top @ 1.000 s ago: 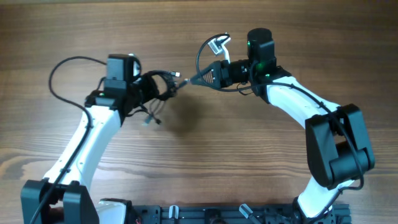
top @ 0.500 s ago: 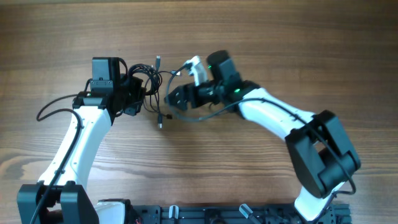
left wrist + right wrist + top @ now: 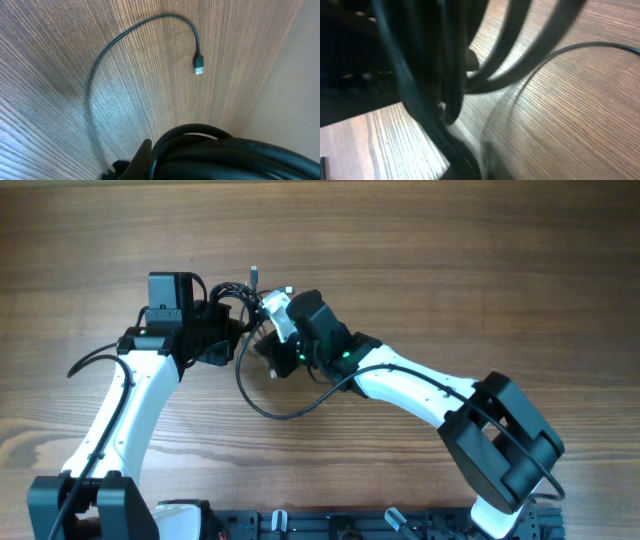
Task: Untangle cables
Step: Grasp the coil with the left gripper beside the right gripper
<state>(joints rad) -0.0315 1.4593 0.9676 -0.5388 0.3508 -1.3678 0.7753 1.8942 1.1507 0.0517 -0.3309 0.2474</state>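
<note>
Cables bunched in the air between both arms, upper middle of the tabletop. One strand trails out and hangs in the air, ending in a plug. Left end effector is pressed against the bundle and probably grips it, but its fingers are hidden. Right end effector is pushed into the same bundle. Blurred strands fill its view, but it's nearly shut.

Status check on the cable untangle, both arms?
Left end effector at the cables, grip unclear. Right end effector against same bundle, jaws hidden. One plug end loose, clear of bundle.
</note>
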